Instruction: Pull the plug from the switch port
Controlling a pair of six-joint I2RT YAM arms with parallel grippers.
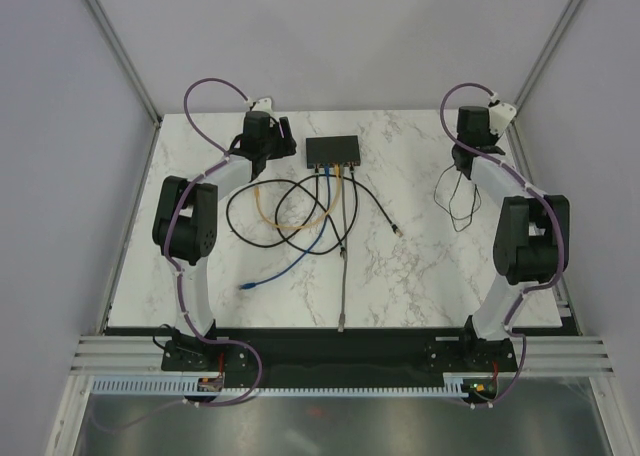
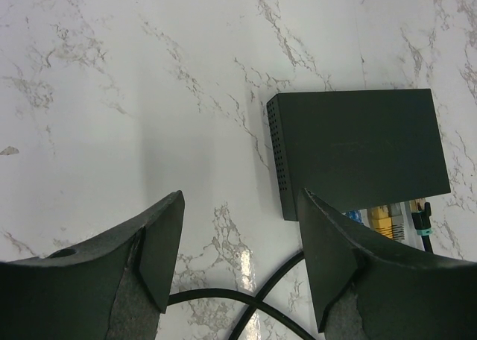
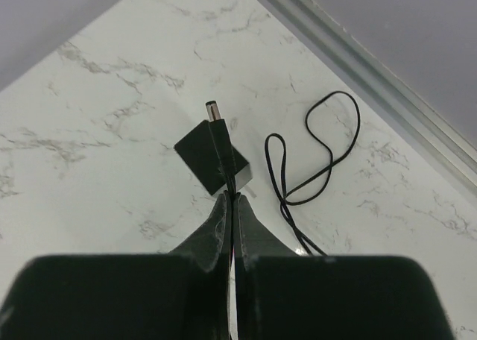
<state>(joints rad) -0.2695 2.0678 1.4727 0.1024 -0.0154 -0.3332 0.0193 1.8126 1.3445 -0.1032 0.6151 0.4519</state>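
Observation:
The black switch point(image 1: 333, 151) lies flat at the back middle of the table, with blue, yellow, grey and black plugs point(image 2: 395, 221) in the sockets on its near side. It also shows in the left wrist view point(image 2: 358, 146). My left gripper point(image 1: 278, 142) point(image 2: 242, 209) is open and empty, just left of the switch's left end, above a black cable. My right gripper point(image 1: 463, 161) point(image 3: 232, 197) is far to the right, shut on a thin black cord with a barrel plug point(image 3: 217, 116), above a small square black block point(image 3: 201, 157).
Yellow point(image 1: 290, 212), blue point(image 1: 272, 274), grey point(image 1: 343, 276) and black point(image 1: 372, 202) cables run from the switch toward the front. A thin black cord point(image 1: 455, 204) point(image 3: 320, 153) loops near the right edge. A metal rail point(image 3: 373, 71) borders the table.

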